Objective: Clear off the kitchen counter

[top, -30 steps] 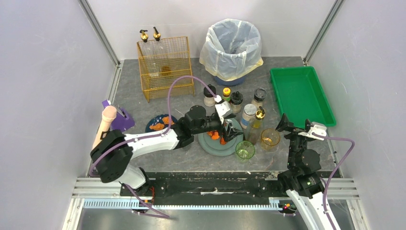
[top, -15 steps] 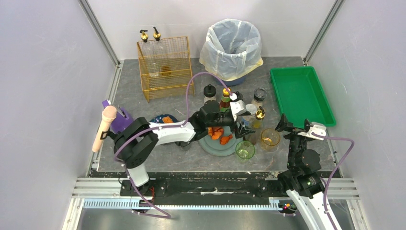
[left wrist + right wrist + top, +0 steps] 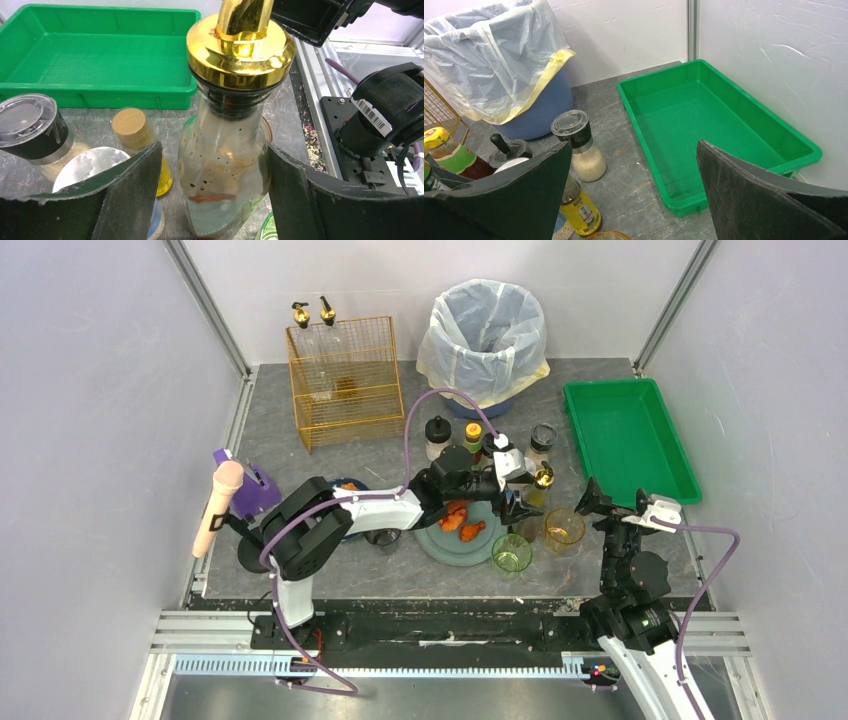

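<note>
Two grippers work over the kitchen counter [image 3: 280, 440], a large, flat, matte dark grey slab with faint pale veins that carries everything in view. The left gripper [image 3: 211, 150] has black wedge-shaped fingers standing apart on either side of an upright clear glass bottle with a shiny gold metal pourer cap [image 3: 222, 165], near the counter's middle. The bottle's wall is beaded with droplets and smeared with brown residue. A gap shows at one finger; at the other, contact cannot be told, so the bottle is straddled rather than clamped. The right gripper [image 3: 633, 145], near the right edge, has its fingers spread wide with nothing between them. Crowding the bottle are a small bottle with a round yellow cap [image 3: 132, 127], a jar with a flat white lid [image 3: 92, 162], a grinder with a clear lid and black collar [image 3: 30, 125], a green-tinted glass tumbler [image 3: 511, 553] and an amber glass tumbler [image 3: 563, 528]. A round grey plate [image 3: 440, 546] bearing orange food scraps [image 3: 455, 520] lies under the left arm. A rectangular green plastic tray [image 3: 620, 435] sits along the right edge, towards the far right corner. A blue bin lined with a translucent plastic bag [image 3: 485, 340] and a gold wire rack [image 3: 345, 380] stand along the far edge.
</note>
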Controlling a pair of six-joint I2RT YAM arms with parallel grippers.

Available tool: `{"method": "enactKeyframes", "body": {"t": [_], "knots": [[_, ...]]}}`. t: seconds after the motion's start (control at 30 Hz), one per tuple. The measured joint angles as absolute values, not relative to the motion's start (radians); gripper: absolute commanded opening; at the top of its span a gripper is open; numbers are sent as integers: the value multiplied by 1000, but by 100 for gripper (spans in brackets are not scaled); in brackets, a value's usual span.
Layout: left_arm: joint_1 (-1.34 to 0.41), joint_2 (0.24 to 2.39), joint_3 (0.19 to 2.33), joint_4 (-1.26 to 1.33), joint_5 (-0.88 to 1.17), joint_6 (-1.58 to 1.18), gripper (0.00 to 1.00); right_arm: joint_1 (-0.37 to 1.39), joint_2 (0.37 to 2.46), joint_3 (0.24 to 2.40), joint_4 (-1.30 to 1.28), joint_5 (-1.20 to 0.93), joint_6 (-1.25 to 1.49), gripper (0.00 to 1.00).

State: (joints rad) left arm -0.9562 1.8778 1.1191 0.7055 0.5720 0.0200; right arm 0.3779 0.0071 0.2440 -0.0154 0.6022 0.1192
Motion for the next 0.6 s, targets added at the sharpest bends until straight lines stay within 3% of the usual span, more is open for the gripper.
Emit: {"method": "enactKeyframes", "body": {"t": [0.2,0.4,0.6], "knots": [[-966,1901,1121,731,579,20,60,378,7,244,-15,603,119,98],[-971,1903,1121,735,576,21,26,378,7,244,-15,603,119,98],[-971,1859,1090,701,553,30,6,378,7,244,-15,603,119,98]]}}
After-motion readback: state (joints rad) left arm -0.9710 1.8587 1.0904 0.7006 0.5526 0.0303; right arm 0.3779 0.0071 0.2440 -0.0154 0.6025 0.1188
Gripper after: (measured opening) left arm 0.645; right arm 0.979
